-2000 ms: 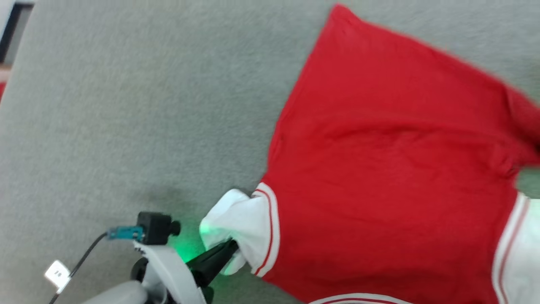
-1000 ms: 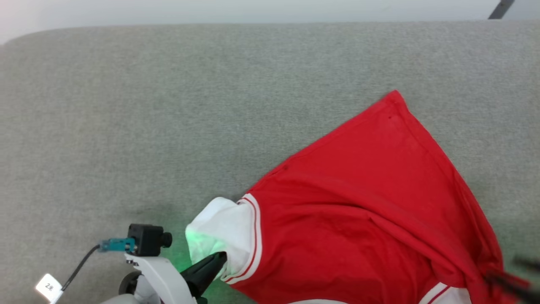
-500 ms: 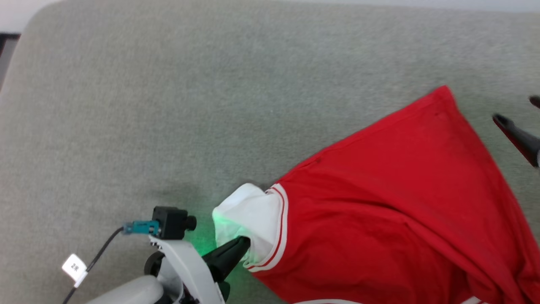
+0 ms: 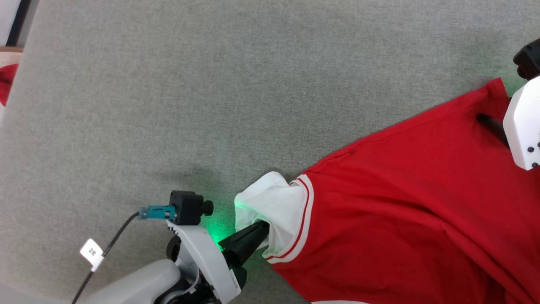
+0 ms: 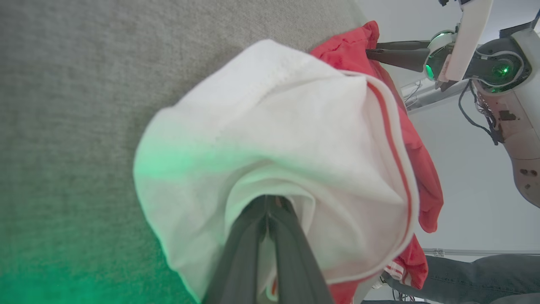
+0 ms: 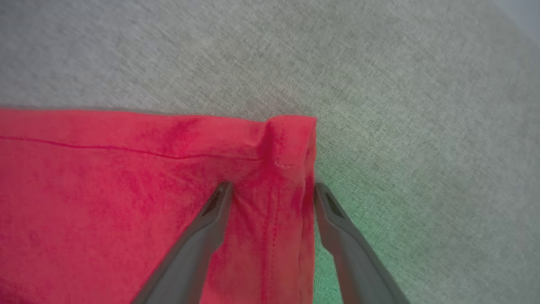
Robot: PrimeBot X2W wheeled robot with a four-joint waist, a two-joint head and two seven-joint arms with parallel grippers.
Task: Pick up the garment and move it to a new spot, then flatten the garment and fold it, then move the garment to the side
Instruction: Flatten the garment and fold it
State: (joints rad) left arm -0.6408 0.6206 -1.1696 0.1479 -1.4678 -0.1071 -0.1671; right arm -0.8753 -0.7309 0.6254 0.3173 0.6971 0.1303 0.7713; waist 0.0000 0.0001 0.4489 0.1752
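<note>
While the left pincer [image 4: 262, 228] pinches the garment [image 4: 400, 211] by one sleeve, the spread right pincer [image 6: 272, 185] straddles its two-o'clock corner.

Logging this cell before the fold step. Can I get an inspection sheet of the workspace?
Surface: grey fabric surface, flat.
Job's things: garment, red body spread on the surface, white sleeve bunched up.
Clutter: nothing seen on the surface; a red item lies past its left edge.
Grippers: left gripper shut on the white sleeve; right gripper open, fingers astride the red hem corner.
Cables: dark tagged cable at the left wrist.
Surroundings: pale wall; a person's leg.
</note>
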